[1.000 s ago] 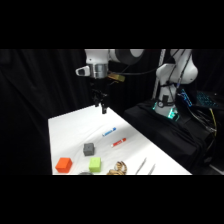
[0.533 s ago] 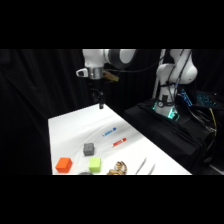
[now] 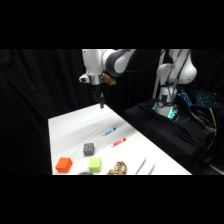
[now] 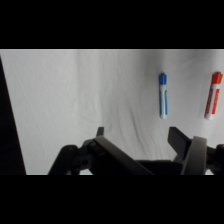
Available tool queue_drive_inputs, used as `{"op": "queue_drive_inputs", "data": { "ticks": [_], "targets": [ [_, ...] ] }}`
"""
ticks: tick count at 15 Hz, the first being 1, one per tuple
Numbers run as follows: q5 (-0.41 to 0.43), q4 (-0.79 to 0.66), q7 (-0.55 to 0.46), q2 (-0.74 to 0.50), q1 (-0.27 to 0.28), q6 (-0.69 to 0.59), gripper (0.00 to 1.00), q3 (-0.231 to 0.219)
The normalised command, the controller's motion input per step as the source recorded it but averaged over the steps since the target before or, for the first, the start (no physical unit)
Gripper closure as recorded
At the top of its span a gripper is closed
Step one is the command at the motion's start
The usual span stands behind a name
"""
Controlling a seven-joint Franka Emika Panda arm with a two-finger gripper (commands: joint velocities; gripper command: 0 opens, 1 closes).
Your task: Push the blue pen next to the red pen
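— Where's your end effector (image 3: 101, 105)?

— High over the surface's (image 3: 75, 127) far end, fingers parted, holding nothing.

— And the blue pen (image 3: 109, 132)?

— Mid-surface, toward the near side from you, well below. It lies parallel to the red pen (image 3: 118, 143), just beside but apart; push broadside.

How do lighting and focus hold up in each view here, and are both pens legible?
Side view: dark surroundings, the white table brightly lit, soft overall; the blue pen and red pen are small but distinguishable by colour. Wrist view: both pens are clear on the evenly lit table, faint streaky shading across it, while the gripper linkage in the foreground is dark and out of focus.
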Motion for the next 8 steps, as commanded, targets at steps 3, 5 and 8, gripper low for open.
{"op": "queue_drive_inputs", "data": {
  "ticks": [3, 5, 8],
  "targets": [
    [-0.152, -0.09, -0.19, 0.09, -0.072, 0.38, 0.0, -0.058],
    [-0.121, -0.1, -0.22, 0.11, -0.079, 0.41, 0.0, -0.056],
    [-0.103, -0.08, -0.2, 0.12, -0.076, 0.39, 0.0, -0.049]
  ]
}}
